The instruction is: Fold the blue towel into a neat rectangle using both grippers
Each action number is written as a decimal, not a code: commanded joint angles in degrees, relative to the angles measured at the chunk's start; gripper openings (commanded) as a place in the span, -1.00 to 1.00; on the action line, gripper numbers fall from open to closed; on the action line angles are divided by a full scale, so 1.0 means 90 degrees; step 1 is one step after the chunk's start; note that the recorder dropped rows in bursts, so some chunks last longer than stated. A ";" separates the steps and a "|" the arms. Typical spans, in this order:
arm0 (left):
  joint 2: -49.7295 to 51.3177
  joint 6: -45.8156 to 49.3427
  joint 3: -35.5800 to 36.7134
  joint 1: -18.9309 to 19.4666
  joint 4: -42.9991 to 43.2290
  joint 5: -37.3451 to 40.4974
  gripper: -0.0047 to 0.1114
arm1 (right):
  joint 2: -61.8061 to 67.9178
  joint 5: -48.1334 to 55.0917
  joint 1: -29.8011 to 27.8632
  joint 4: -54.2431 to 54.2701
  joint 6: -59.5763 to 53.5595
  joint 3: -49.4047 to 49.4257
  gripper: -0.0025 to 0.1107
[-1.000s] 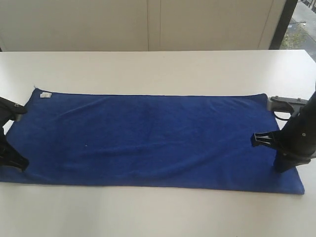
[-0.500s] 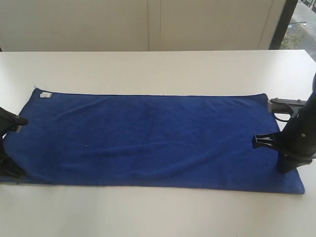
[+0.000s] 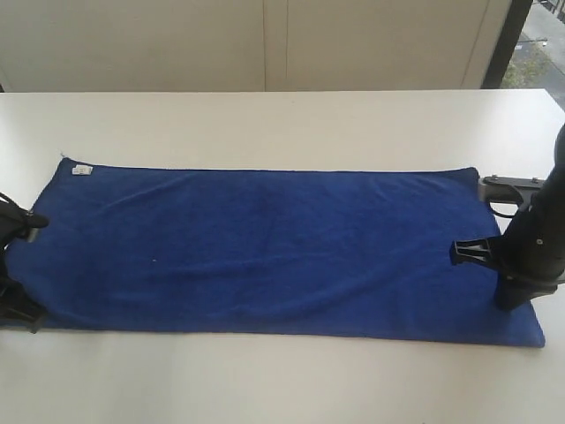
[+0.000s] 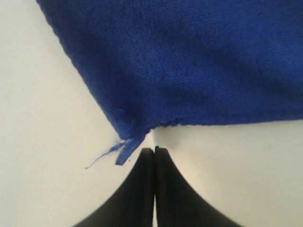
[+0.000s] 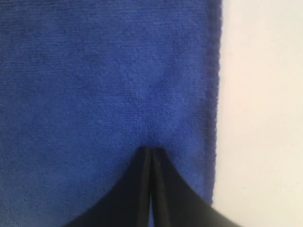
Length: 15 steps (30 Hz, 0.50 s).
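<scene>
The blue towel (image 3: 265, 247) lies spread flat and long across the white table (image 3: 282, 124). My left gripper (image 3: 19, 311) sits at the towel's front left corner. In the left wrist view its fingers (image 4: 142, 189) are shut together with nothing between them, on bare table just off the frayed corner (image 4: 127, 147) of the towel (image 4: 189, 61). My right gripper (image 3: 510, 302) stands over the towel's right end, near the front corner. Its fingers (image 5: 137, 189) are shut, tips down on the towel (image 5: 94, 71) close to the hemmed edge (image 5: 215, 94), with no cloth seen pinched.
A small white label (image 3: 81, 170) marks the towel's back left corner. A loose blue thread (image 4: 102, 158) trails from the front left corner. Pale cabinet doors (image 3: 265, 44) stand behind the table, a window (image 3: 538, 44) at the back right.
My left gripper has slid left and toward the front, off the cloth to the corner. The right gripper has shifted slightly right. The towel has not moved.
</scene>
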 commanded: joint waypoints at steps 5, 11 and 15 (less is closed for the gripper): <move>-0.0016 0.0051 0.0054 0.0007 -0.0125 0.0376 -0.92 | 0.0212 -0.0145 -0.0040 -0.0668 0.0092 0.0064 -0.96; -0.0016 0.0351 0.0054 0.0007 -0.0356 0.0428 -0.92 | 0.0212 -0.0134 -0.0040 -0.1059 0.0474 0.0064 -0.96; -0.0029 0.0351 -0.0052 0.0007 -0.0356 0.0528 -0.92 | 0.0212 -0.0159 -0.0040 -0.1057 0.0474 0.0064 -0.96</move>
